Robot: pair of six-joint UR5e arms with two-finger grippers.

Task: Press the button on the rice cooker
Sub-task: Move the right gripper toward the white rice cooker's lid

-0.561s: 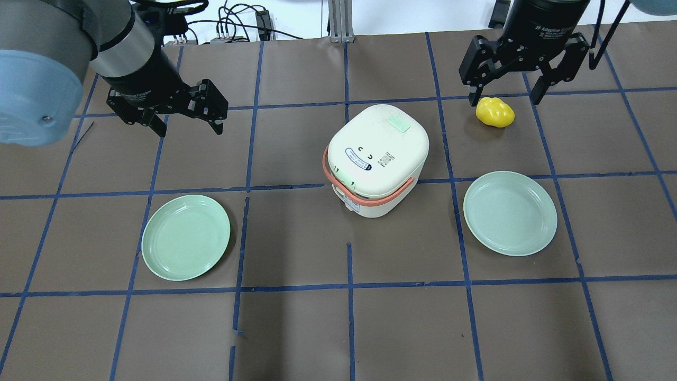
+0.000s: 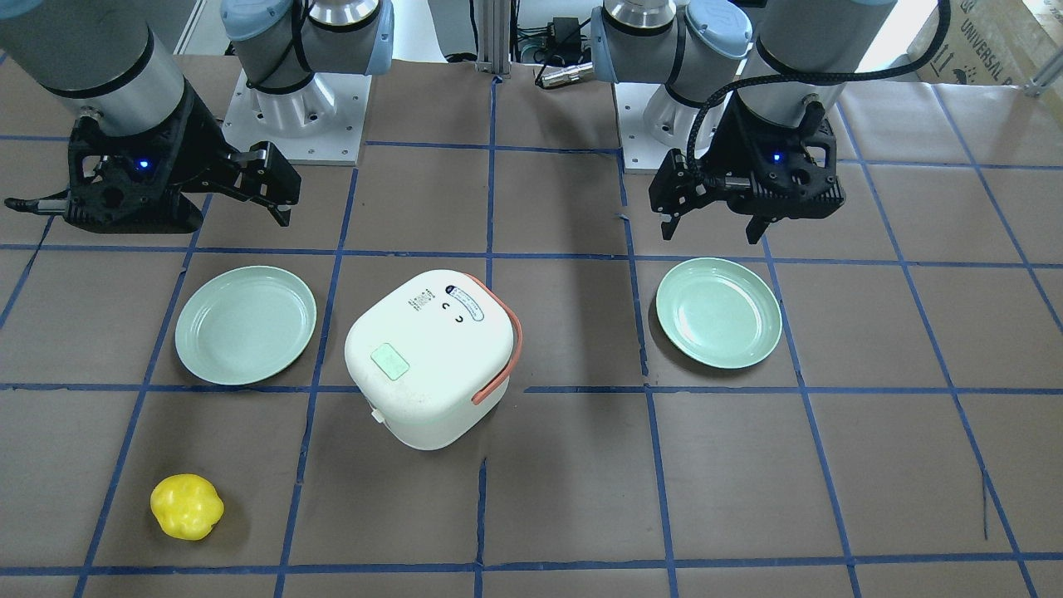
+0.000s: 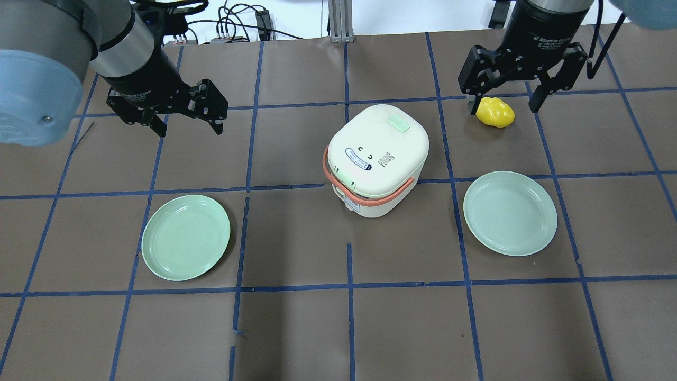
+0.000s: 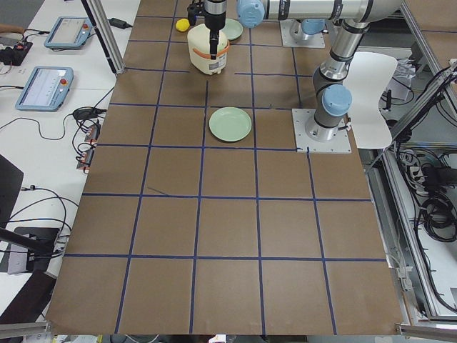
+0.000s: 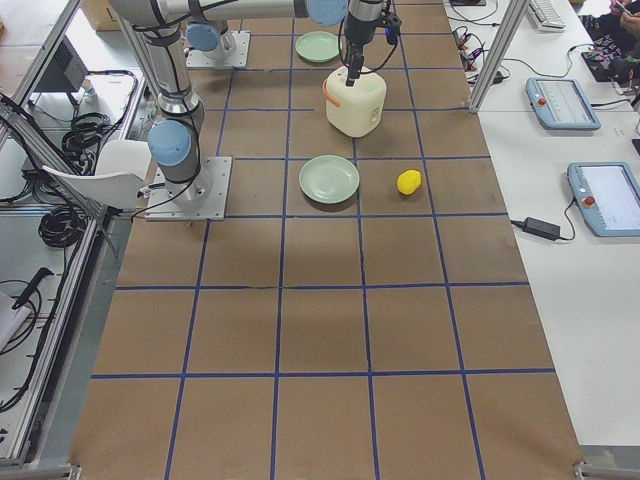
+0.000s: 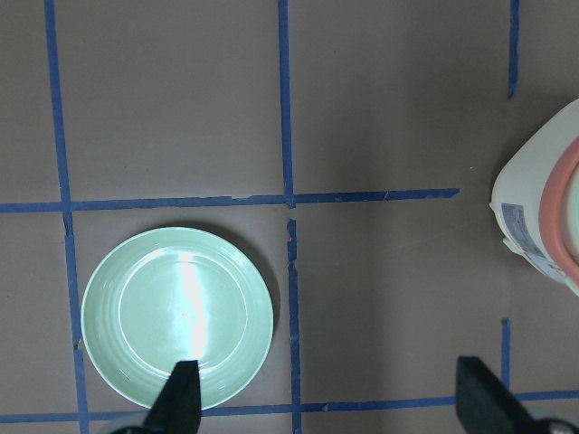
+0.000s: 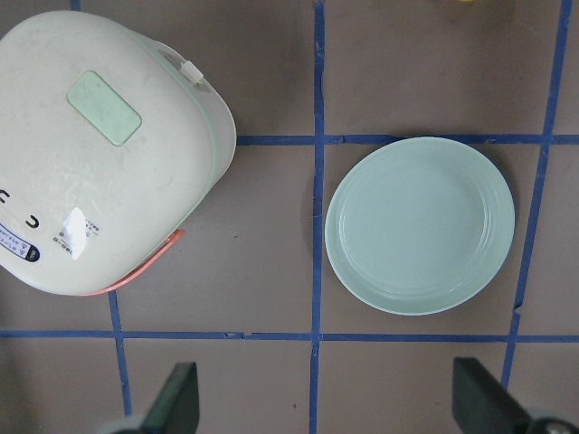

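Right jaws, spread, slightly nearer rice cooker [image 3: 376,159]

Your overhead camera looks forward and down on the table [image 3: 296,328]; your front camera faces it steeply from the opposite side; both share the rice cooker [image 3: 376,159]; your end cameras stand far back, looking along the table; your wrist cameras look straight down, close, over the left plate [image 6: 177,316] and the right plate [image 7: 421,224].

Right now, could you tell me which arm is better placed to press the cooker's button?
Right. The open right pincer hangs nearer the cooker, and the green button lies on the lid's side toward it, in full view of its wrist camera. The left pincer is farther off.
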